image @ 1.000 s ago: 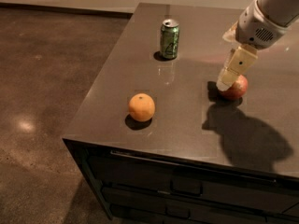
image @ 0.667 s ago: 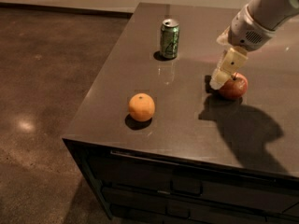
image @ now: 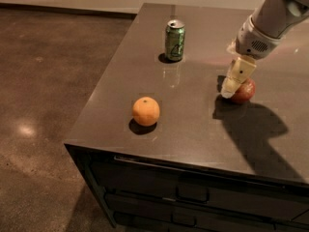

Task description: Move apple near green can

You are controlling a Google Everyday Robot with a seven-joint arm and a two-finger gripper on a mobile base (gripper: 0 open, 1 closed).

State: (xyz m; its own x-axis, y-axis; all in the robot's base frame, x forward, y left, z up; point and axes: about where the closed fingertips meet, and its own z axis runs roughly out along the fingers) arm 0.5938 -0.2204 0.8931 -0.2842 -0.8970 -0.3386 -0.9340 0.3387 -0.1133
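- At the right of the dark cabinet top [image: 193, 124], the cream gripper [image: 232, 88] hung from the pale arm [image: 270, 18]. Its tip was above the surface, near the left side of the apple [image: 246, 92]. The gripper was open.
- The apple sat on the right half of the top, well in from the front edge. The surface beyond it ran out of view to the right.
- The green can [image: 175, 40] stood upright toward the back, near the left edge and well apart from the apple. A bare stretch of top lay between the two.
- The orange [image: 146, 111] rested near the front-left corner, close to the left edge and well apart from both can and apple.
- The left and front edges were straight and sharp, dropping to the floor [image: 43, 81] on your left and to dark drawers [image: 193, 192] below the front.
- The top was smooth, flat and faintly glossy. It carried a dim reflection in front of the can, and the arm's broad shadow lay in front of the apple and to its right.
- The apple was small, round and red. The can was a green cylinder with a silver lid and light markings. The orange was a plain, evenly coloured ball.
- The floor looked mottled brown and polished, with one soft glint of light.
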